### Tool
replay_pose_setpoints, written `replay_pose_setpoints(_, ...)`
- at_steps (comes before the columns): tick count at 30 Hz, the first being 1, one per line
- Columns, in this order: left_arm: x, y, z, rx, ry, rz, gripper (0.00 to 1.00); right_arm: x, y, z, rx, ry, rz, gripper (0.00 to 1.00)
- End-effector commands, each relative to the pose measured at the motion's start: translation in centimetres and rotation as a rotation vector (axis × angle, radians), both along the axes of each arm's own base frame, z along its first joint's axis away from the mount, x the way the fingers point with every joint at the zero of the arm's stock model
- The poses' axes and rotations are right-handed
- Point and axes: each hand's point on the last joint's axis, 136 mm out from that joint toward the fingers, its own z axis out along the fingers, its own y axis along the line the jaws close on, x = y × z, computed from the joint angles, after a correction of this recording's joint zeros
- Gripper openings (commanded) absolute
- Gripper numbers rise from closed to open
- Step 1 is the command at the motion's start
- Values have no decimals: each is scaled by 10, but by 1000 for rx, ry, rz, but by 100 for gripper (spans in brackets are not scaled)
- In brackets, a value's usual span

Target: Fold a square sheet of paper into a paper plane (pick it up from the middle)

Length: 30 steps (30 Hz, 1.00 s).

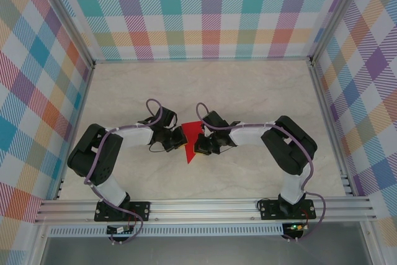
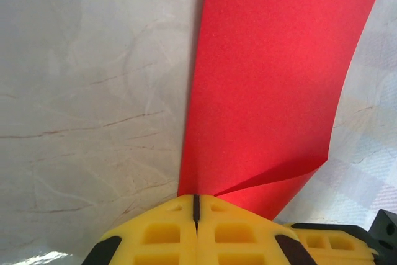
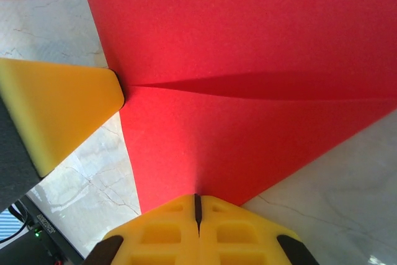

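Nearest to us, on the near side of the red sheet of paper, the two arm bases are bolted to a metal rail at the desk's edge. From there both arms bend inward towards the sheet, which is held on the desk at about its middle.

The left claw comes at the sheet from the left. In its wrist view its yellow fingers are pressed together, with only a thin seam between them, and the sheet's edge is pinched at their tips. The right claw comes from the sheet's right side. Its fingers are closed the same way, nipping another edge of the sheet. So each claw is fully closed on the paper, and the two grips sit just beside each other (one finger of the left claw shows as a yellow slab touching the sheet in the right wrist view).

The sheet itself is not flat. We see a soft fold line running across it from the left claw's grip, and one lower corner curls over near the fingers. It spreads away from both claws, a point reaching towards the rail.

Beyond the sheet lies pale marbled desk, and then checked walls.
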Motion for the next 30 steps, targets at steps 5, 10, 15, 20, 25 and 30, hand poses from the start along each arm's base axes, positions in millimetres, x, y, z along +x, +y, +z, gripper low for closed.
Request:
replay_pose_setpoints(5,-9,-8,40,-28,-78,-35,14,0,-6,-8,-35,15,-19,0)
replay_pose_setpoints(10,-27,-4,49,-57,-97,-4,22,1,-4,-5,-29,14,-22,0)
replay_pose_setpoints(15,-49,-8,48,-103,-91,10,17,-1,-4,-4,-23,21,-24,0)
replay_pose_setpoints(20,-62,-20,32,-147,-49,3,5,-1,-2,-1,-11,24,-22,0)
replay_pose_setpoints(25,-67,-35,21,-165,-20,-31,0,-1,0,1,0,23,-19,0)
replay_pose_setpoints(30,-70,-31,9,-119,4,-29,0,-1,-1,1,1,24,-18,0)
